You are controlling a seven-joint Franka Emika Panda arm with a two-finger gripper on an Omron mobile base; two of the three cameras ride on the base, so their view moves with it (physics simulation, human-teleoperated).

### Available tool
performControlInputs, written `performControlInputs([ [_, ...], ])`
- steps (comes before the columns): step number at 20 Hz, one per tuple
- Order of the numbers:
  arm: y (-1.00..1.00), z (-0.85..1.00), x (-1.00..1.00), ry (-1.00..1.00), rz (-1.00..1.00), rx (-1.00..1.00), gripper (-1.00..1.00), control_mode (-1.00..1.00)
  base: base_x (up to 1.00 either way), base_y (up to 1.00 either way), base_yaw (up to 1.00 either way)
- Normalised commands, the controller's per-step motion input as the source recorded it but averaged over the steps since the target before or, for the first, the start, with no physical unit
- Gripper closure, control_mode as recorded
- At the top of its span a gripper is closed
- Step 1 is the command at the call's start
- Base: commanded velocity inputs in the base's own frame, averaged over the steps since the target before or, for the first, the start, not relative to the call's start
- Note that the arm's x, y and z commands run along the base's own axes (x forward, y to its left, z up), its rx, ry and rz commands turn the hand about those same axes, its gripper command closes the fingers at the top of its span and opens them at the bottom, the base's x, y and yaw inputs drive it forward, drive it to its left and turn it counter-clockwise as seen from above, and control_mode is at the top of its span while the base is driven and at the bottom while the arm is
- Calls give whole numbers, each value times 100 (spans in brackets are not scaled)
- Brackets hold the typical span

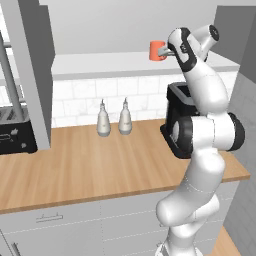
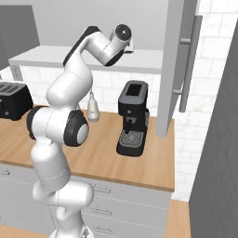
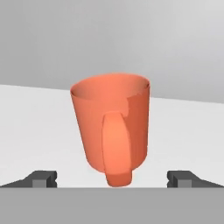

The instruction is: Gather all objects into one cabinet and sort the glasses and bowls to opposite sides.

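Note:
An orange mug (image 1: 157,50) stands upright on the white shelf (image 1: 100,62) of the open wall cabinet. Its handle points at my hand in the hand view, where the mug (image 3: 111,122) sits centred just beyond the two fingertips (image 3: 41,178). My gripper (image 3: 111,179) is open, with its jaws wide on either side of the handle and touching nothing. From the left base view the gripper (image 1: 170,51) is at shelf height, right beside the mug. The cabinet's light-grey doors (image 1: 35,70) (image 2: 174,65) hang open on both sides.
Two white bottles (image 1: 103,120) (image 1: 125,117) stand on the wooden counter (image 1: 90,170) below the shelf. A black coffee machine (image 2: 132,118) sits at the counter's right, a dark toaster (image 2: 11,100) at its left. The right door's bar handle (image 2: 188,60) juts out near the arm.

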Motion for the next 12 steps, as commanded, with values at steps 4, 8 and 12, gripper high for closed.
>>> performControlInputs([
  [4,-1,0,50,0,0,-1,-100,-100,0,0,0],
  [8,-1,-1,30,0,0,0,-100,-100,0,0,0],
  [12,0,-1,1,0,0,0,-100,-100,0,0,0],
])
